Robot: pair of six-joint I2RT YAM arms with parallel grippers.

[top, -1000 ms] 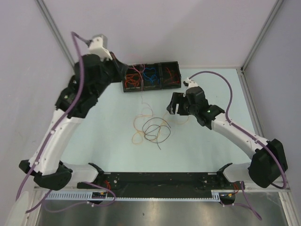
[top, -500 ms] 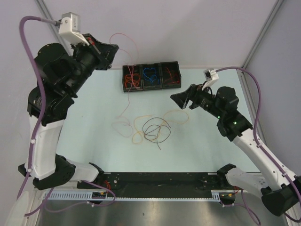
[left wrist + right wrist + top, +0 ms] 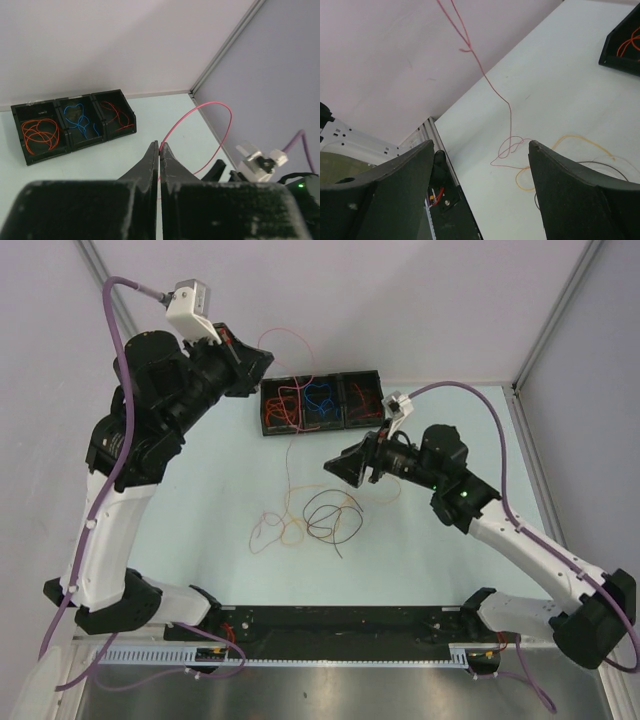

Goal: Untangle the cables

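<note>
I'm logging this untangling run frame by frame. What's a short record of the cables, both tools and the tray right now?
left tool: shut on red cable, raised well above the table
red cable: hangs from left tool, lower end curled on table
right tool: open, empty, held above the loose cables
yellow cable: looped on table, appears to cross black cable
black cable: curled on table, not gripped
tray: far side, three bins holding orange, blue and red cables

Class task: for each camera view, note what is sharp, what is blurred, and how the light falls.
Top external: even light, only faint shadows on the table. Left wrist: left fingers dark and soft, tray sharp. Right wrist: right fingers blurred, red cable crisp.
</note>
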